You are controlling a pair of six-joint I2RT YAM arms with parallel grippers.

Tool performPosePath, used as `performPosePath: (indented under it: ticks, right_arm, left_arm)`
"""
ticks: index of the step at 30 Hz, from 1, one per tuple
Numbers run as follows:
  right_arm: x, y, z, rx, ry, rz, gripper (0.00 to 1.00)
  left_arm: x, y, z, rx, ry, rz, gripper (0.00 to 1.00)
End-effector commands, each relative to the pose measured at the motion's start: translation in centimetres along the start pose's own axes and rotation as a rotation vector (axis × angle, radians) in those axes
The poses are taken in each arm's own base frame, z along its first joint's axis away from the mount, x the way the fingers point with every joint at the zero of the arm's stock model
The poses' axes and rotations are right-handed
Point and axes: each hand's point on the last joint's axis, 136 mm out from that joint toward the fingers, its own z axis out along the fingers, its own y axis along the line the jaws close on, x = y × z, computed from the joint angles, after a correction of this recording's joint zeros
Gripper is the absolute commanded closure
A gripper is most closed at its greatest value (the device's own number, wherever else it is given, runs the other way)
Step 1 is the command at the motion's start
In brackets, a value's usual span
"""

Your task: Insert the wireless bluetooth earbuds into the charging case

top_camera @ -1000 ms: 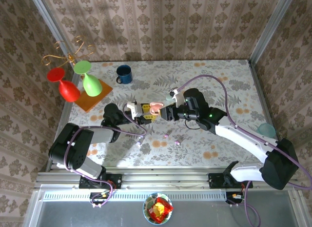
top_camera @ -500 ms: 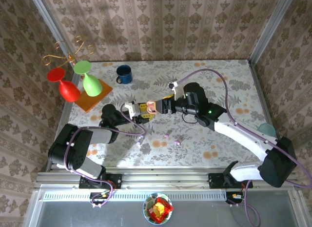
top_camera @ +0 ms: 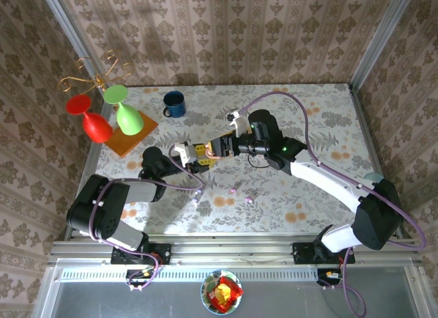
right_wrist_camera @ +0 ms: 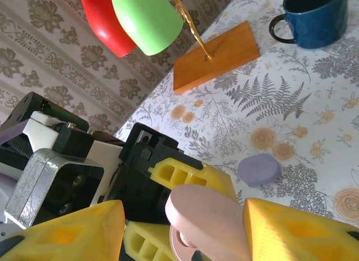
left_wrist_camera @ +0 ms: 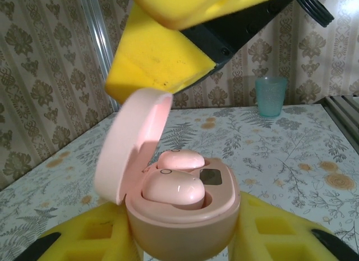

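A pink charging case [left_wrist_camera: 182, 221] stands upright between the yellow fingers of my left gripper [left_wrist_camera: 182, 241], which is shut on its body. Its lid [left_wrist_camera: 132, 154] is hinged open to the left. Two pink earbuds [left_wrist_camera: 173, 189] [left_wrist_camera: 180, 159] sit in its sockets. From above, my right gripper [right_wrist_camera: 185, 216] straddles the lid [right_wrist_camera: 210, 219] with its jaws open; one yellow finger [left_wrist_camera: 162, 59] rests against the lid's top edge. In the top view the two grippers [top_camera: 202, 157] [top_camera: 222, 147] meet at the case [top_camera: 214, 150] mid-table. Four tiny loose buds [top_camera: 233, 191] [top_camera: 249, 200] lie nearer the arms' bases.
A purple pebble-like case [right_wrist_camera: 258, 169] lies on the table just beyond the grippers. A blue mug [top_camera: 174, 104] stands at the back. A wooden stand [top_camera: 130, 135] with a red [top_camera: 96, 125] and a green glass [top_camera: 128, 117] is at the back left. A teal cup [top_camera: 374, 181] sits at the right edge.
My right gripper has moved left and closer, bringing its fingers over the case's lid. The left gripper has kept the case in place.
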Motion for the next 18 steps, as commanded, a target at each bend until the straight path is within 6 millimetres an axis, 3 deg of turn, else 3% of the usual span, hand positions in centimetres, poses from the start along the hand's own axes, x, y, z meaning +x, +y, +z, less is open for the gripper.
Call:
performPosePath:
  ticks: [1, 7, 11, 18]
  right_arm:
    - [0.3, 0.4, -0.8, -0.021, -0.007, -0.002, 0.41]
    - [-1.1, -0.2, -2.6, 0.041, -0.106, 0.039, 0.37]
    - [-1.8, -1.9, -3.5, 0.023, -0.2, 0.224, 0.31]
    - [-0.8, -3.4, -2.7, -0.137, -0.235, 0.483, 0.31]
  left_arm:
    - [-1.2, 0.6, -0.4, -0.037, -0.025, 0.039, 0.73]
    - [-1.1, 1.4, -0.4, -0.078, -0.022, 0.041, 0.74]
    - [-1.3, 2.3, -0.4, -0.127, -0.023, 0.036, 0.73]
    - [-2.1, 3.4, -0.2, -0.167, -0.039, 0.023, 0.72]
